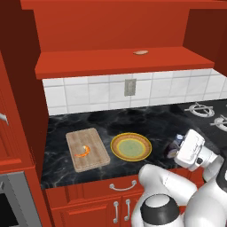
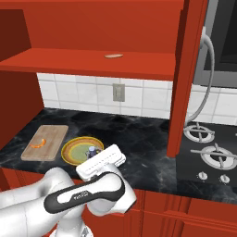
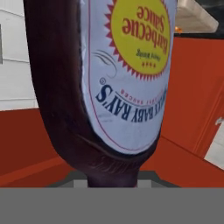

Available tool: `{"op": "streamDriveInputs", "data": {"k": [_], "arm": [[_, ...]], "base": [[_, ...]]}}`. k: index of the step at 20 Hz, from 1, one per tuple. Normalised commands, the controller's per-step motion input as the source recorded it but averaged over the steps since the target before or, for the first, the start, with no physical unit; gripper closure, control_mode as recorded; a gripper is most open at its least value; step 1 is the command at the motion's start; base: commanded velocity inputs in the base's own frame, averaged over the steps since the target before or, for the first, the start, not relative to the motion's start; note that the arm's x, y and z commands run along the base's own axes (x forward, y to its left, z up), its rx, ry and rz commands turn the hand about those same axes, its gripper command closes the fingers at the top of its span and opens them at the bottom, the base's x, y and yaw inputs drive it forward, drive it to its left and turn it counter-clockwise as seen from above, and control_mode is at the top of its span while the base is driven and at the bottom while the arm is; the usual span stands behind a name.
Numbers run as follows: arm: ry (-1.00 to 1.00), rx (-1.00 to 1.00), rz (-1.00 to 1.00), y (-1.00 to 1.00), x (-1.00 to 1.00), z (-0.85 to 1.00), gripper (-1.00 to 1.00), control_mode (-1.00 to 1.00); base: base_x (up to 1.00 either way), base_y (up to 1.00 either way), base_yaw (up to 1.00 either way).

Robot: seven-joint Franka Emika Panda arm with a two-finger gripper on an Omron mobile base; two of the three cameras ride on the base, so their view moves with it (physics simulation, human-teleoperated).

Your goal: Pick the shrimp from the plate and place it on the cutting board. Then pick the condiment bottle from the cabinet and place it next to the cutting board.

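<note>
- Holding the barbecue sauce bottle [image 3: 118, 74] in my gripper [image 1: 176, 146], jaws clamped on it, over the counter [image 1: 146, 122] near the plate's [image 1: 131, 146] right edge.
- Shrimp [image 1: 83, 151] lies mid cutting board [image 1: 87, 149].

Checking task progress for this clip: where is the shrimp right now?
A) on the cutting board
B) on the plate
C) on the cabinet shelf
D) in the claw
A: the shrimp lies on the cutting board, left of the plate, while the claw is shut on the condiment bottle.
</note>
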Motion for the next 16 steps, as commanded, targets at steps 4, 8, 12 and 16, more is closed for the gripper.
{"op": "streamDriveInputs", "data": {"k": [4,8,12,16], "arm": [[0.00,0.00,0.00,0.00,0.16,-0.21,1.00,-1.00],[0.00,0.00,0.00,0.00,0.18,-0.18,1.00,-1.00],[0.00,0.00,0.00,0.00,0.21,-0.16,1.00,-1.00],[0.00,-0.01,0.00,0.00,0.23,-0.14,1.00,-1.00]], "base": [[0.00,0.00,0.00],[0.00,0.00,0.00],[0.00,0.00,0.00],[0.00,0.00,0.00]]}}
